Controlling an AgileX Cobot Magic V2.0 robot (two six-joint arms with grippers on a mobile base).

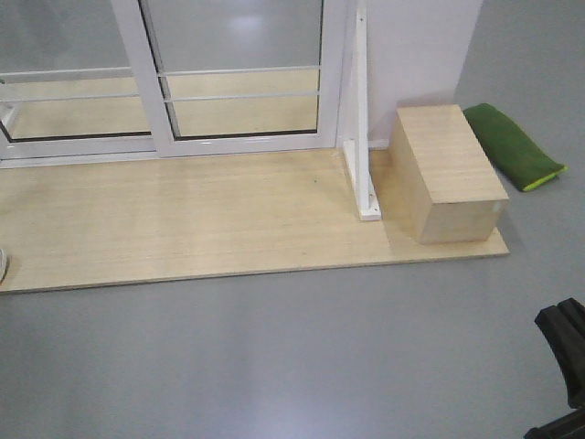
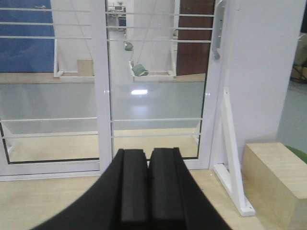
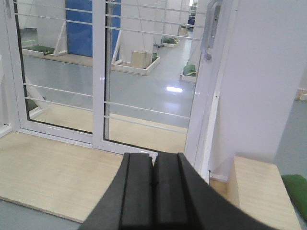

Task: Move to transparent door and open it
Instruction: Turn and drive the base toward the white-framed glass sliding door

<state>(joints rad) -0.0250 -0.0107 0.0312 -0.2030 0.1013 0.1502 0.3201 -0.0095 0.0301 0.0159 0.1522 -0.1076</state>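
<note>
The transparent door (image 2: 158,86) is the right-hand glass panel in a white frame, crossed by thin white bars. Its grey pull handle (image 2: 218,36) sits high on its right edge, next to the white wall. The door stands shut against the jamb. It also fills the top of the front view (image 1: 242,55) and the right wrist view (image 3: 148,72), where the handle (image 3: 209,33) is at the upper right. My left gripper (image 2: 147,152) is shut and empty, well short of the door. Also shut and empty, my right gripper (image 3: 153,155) hangs over the grey floor.
A pale wooden platform (image 1: 201,219) lies in front of the door on the grey floor. A white jamb post with a braced foot (image 1: 362,110) stands at the door's right. Beside it are a wooden box (image 1: 448,174) and a green cushion (image 1: 512,146). A second glass panel (image 2: 53,81) is on the left.
</note>
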